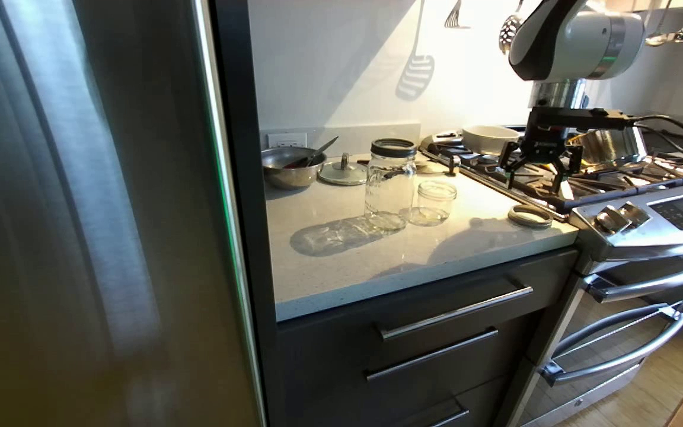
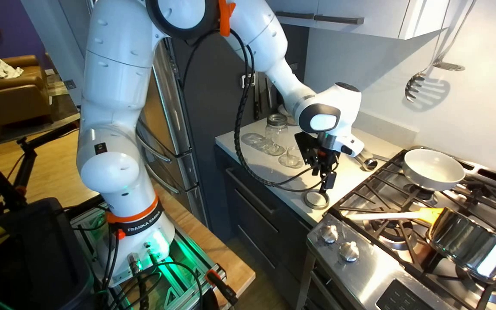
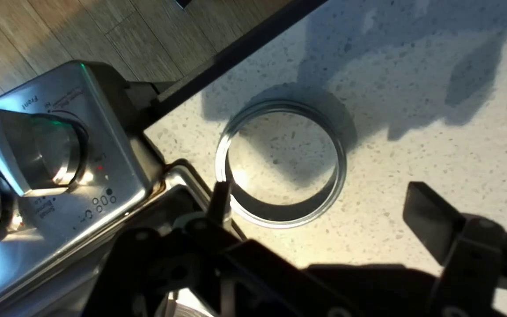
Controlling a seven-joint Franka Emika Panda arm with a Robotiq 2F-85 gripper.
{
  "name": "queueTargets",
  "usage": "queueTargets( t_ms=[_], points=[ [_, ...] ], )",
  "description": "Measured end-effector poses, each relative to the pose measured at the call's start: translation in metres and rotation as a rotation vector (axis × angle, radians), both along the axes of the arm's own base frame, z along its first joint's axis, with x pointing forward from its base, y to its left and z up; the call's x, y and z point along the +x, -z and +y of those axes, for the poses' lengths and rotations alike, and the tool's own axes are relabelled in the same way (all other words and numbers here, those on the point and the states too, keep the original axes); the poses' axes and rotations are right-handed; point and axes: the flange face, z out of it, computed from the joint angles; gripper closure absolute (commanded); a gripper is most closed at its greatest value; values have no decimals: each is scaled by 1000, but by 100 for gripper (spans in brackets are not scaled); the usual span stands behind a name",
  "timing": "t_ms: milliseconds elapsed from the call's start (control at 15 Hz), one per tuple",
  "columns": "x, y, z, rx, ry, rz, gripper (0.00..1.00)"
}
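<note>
My gripper (image 1: pixel 533 185) is open and empty above the counter beside the stove; it also shows in both exterior views (image 2: pixel 324 189) and the wrist view (image 3: pixel 318 187). Nearest is a metal jar ring (image 3: pixel 341 163), lying flat on the counter below the fingers; it shows in both exterior views (image 1: pixel 530 224) (image 2: pixel 317 207). In the wrist view the left fingertip overlaps the ring's edge, and the right fingertip is over bare counter. A tall glass jar (image 1: pixel 390 184) with a dark-rimmed top and a short open glass jar (image 1: pixel 433 204) stand apart from the gripper.
The gas stove (image 2: pixel 403 241) adjoins the counter, with a white pan (image 2: pixel 433 170), a steel pot (image 2: pixel 474 243) and a wooden-handled utensil (image 2: pixel 385 216). A metal bowl (image 1: pixel 294 177) and a lid (image 1: pixel 343 172) sit at the back. A fridge (image 1: pixel 104 213) bounds the counter.
</note>
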Motion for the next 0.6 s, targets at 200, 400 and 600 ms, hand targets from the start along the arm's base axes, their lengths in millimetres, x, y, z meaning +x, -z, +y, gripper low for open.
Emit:
queueTargets(
  t_ms=[200,400,600],
  points=[
    [2,14,-5,-5,41,-21,0],
    [6,23,-8,0,84,-46,22],
    [11,28,-10,-1,116,-75,40]
  ],
)
